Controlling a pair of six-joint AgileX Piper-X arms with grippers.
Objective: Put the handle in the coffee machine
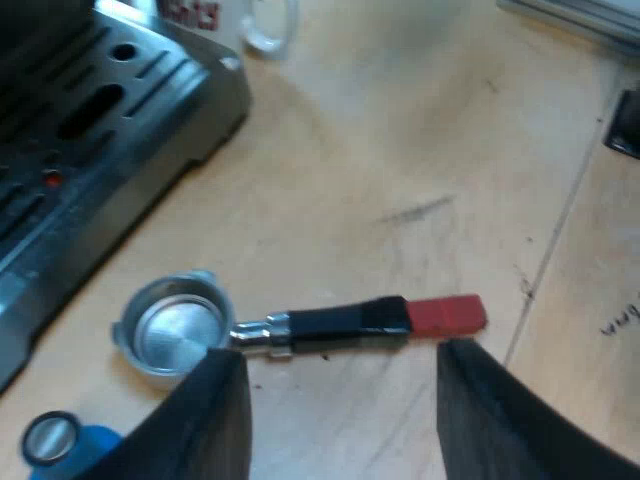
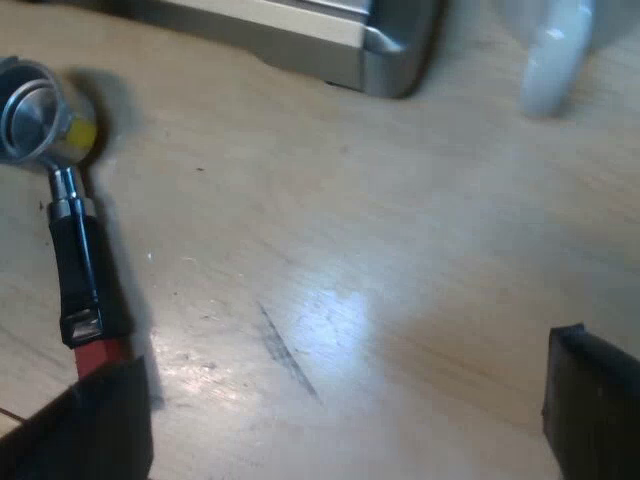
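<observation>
Both grippers stand wide open with nothing in them. The left gripper (image 1: 340,358) has its two black fingers spread along the near side of the holder (image 1: 300,328), hovering just above its dark handle. One fingertip is close by the red end (image 1: 447,315), a stance that, to my eye, lines it up to close along the handle.

The holder lies flat and loose on the wooden table (image 1: 420,150). Its metal basket faces up, near the espresso machine (image 1: 100,130) and not locked into it.

The right gripper (image 2: 342,355) hangs over bare wood with the red end near one finger, probably standing aside.

The left wrist view adds a blue tamper (image 1: 65,440) near the basket and the machine's slotted tray. The right wrist view gives the stretch of wood between the holder and the machine's corner, with the mug (image 2: 555,50) near that corner.
</observation>
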